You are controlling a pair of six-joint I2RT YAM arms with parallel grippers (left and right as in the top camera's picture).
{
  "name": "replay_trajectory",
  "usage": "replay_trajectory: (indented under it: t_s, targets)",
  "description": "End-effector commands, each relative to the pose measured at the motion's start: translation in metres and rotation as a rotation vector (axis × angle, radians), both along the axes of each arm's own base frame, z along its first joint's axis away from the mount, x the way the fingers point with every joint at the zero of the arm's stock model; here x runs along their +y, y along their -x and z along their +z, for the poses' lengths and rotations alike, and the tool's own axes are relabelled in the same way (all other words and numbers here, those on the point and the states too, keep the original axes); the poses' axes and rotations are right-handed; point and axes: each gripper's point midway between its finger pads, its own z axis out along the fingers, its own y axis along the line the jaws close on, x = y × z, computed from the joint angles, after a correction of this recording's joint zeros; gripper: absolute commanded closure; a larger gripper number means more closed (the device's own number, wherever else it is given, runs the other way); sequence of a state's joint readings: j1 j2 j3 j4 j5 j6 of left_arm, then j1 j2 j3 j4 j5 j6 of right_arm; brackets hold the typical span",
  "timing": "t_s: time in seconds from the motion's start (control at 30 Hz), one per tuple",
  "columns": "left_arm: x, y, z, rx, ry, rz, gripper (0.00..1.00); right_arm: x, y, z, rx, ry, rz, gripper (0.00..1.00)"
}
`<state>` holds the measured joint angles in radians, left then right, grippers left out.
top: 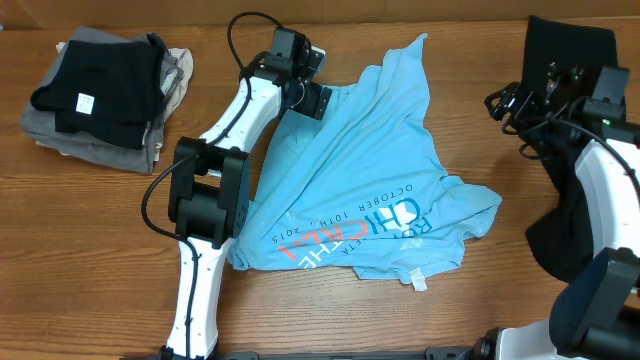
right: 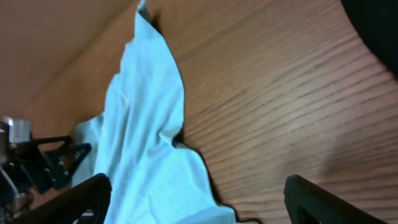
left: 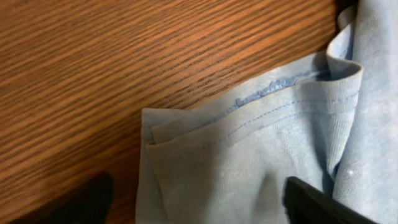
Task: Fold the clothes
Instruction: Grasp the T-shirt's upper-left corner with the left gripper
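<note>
Shirt: light blue T-shirt, crumpled and only partly spread on the wood table. Long folds run from its narrow far end to its wide near end.
Print: red-and-white lettering on the shirt's near part, reading upside down in the overhead view. A small white tag sits at the near hem.
Left gripper: low over the shirt's far-left edge. The overhead view does not show whether it touches the cloth.
Left fingers: spread wide in the wrist view. One is over bare wood just beside the shirt's edge, the other over the cloth. A stitched hem corner, turned back on itself, lies flat between them. Nothing is gripped.
Left arm: runs along the shirt's left side, its dark elbow just beside the near-left corner.
Right gripper: off the shirt's right side, near the far end and apart from the cloth.
Right fingers: spread wide in the wrist view, with nothing held. Mostly the shirt's cloth shows between them, with bare wood on one side.
Black garment: on the right gripper's side away from the shirt, partly under the right arm, not touching the shirt.
Stack: folded clothes, black on top of grey, well apart from the shirt's far-left side, beyond the left arm.
</note>
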<state>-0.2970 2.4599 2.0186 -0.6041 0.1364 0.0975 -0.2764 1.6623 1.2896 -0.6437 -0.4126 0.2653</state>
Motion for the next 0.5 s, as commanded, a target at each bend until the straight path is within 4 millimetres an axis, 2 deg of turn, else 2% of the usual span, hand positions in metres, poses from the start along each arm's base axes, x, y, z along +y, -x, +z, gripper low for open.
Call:
replay_trajectory:
  t_s: [0.0, 0.03, 0.1, 0.2, 0.23, 0.33, 0.4, 0.47]
  targets:
    - [-0.005, -0.004, -0.007, -0.003, -0.003, 0.009, 0.31, 0.004, 0.005, -0.005, 0.012, 0.034, 0.004, 0.11]
    - [-0.006, -0.004, -0.007, -0.002, -0.003, 0.009, 0.47, 0.005, 0.005, -0.006, 0.013, 0.033, 0.006, 0.12]
    - [-0.009, -0.003, -0.007, -0.002, -0.003, 0.003, 0.64, 0.008, 0.005, -0.006, 0.014, 0.033, 0.013, 0.13]
    - [-0.012, -0.001, -0.007, -0.002, -0.004, -0.003, 0.67, 0.011, 0.005, -0.006, 0.016, 0.032, 0.021, 0.14]
    - [-0.013, -0.001, -0.007, -0.002, -0.004, -0.004, 0.72, 0.012, 0.005, -0.006, 0.019, 0.032, 0.024, 0.14]
    - [-0.006, -0.003, -0.008, -0.01, -0.032, 0.026, 0.96, 0.015, 0.008, -0.008, 0.031, 0.029, 0.029, 0.17]
    - [0.001, -0.006, -0.004, -0.017, -0.054, 0.071, 0.96, 0.017, 0.011, -0.01, 0.049, 0.024, 0.032, 0.19]
    - [0.007, -0.008, 0.009, -0.028, -0.08, 0.08, 0.96, 0.016, 0.016, -0.014, 0.077, 0.029, 0.025, 0.21]
